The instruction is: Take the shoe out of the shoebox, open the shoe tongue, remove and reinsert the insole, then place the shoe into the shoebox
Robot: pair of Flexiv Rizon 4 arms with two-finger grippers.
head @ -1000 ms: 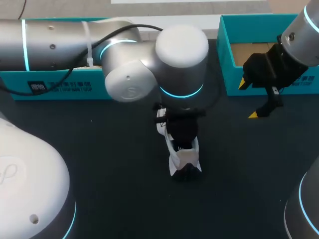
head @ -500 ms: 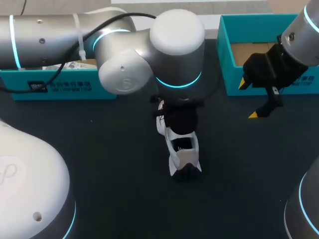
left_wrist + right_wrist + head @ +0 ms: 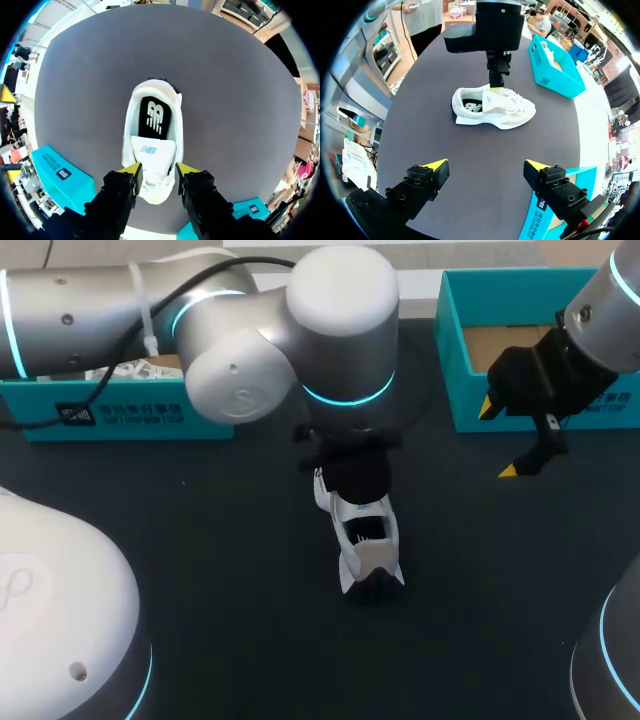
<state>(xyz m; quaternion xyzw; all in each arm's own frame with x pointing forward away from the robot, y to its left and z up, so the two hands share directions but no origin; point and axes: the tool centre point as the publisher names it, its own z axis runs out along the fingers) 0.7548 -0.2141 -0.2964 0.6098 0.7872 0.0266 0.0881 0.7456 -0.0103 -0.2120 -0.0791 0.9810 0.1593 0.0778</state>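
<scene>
Shoe (image 3: 152, 125) upright on counter (image 3: 240, 100), long axis straight ahead of left gripper (image 3: 157, 170); open fingers (image 3: 130, 172) straddle tongue (image 3: 149, 152), seemingly unclamped. Right gripper (image 3: 485, 165) open, well apart.

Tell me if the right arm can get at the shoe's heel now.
Probably yes: bare table lies between the open right gripper and the shoe; the left gripper sits over the tongue, leaving the heel free.
</scene>
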